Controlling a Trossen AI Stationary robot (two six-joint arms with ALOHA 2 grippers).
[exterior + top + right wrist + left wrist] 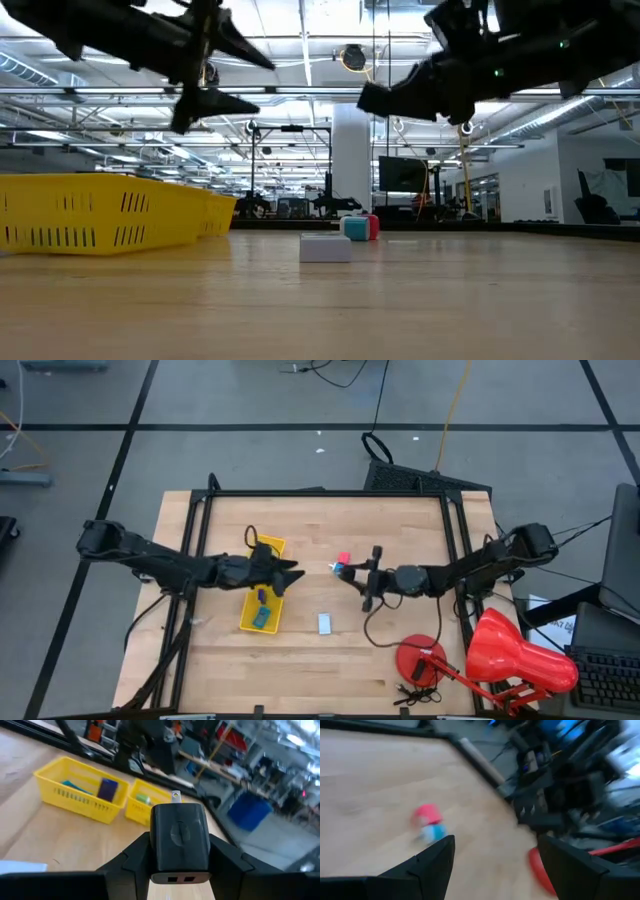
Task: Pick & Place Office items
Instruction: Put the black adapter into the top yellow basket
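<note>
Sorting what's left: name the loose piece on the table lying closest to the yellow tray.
The white block, lying alone right of the yellow tray; the red piece and teal piece sit farther off, together.

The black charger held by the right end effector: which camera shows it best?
The right wrist view: the black charger fills the centre, clamped in the right end effector, prongs and ports visible. The high view shows only a dark spot; the low and left wrist views do not show it clearly.
</note>
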